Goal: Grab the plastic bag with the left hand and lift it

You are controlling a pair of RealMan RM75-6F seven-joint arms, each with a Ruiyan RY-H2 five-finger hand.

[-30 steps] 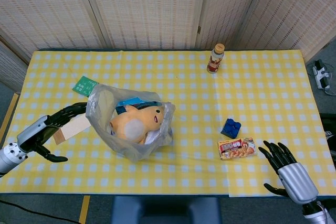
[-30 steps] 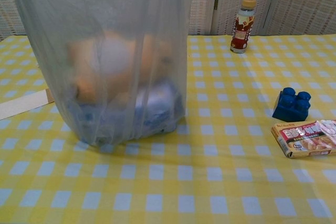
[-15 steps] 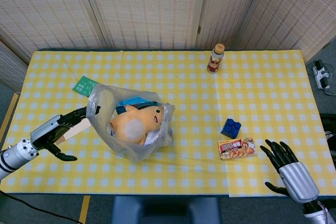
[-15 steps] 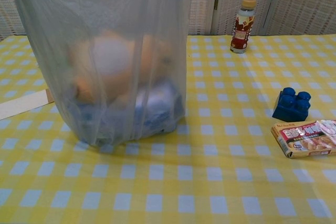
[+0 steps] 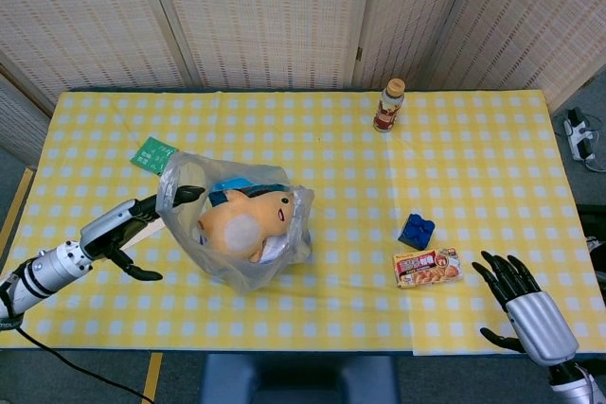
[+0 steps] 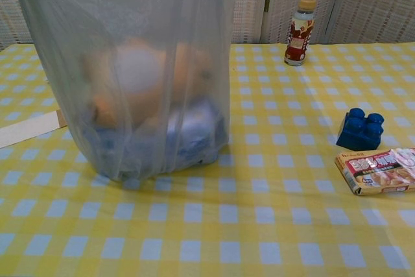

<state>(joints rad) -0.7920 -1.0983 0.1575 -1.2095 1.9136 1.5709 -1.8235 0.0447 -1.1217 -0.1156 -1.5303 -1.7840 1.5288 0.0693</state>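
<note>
Yellow checked table (image 5: pixel 473 167) before woven screens, seen from above and from chest height. Stood left of centre on it: bag (image 5: pixel 237 229), upright, mouth open, orange toy (image 5: pixel 244 222) and blue items inside. Reached to the bag's left rim: left hand (image 5: pixel 123 224), fingers spread, tips just inside the plastic edge, nothing gripped yet. Rested open at the near right corner, holding nothing: right hand (image 5: pixel 525 305). Judged as the approach step; called next for closing the fingers on the rim or handle, then lifting straight up. Compared with a second ago: left hand further right, from the bag's rim to just inside its mouth; bag unmoved.
</note>
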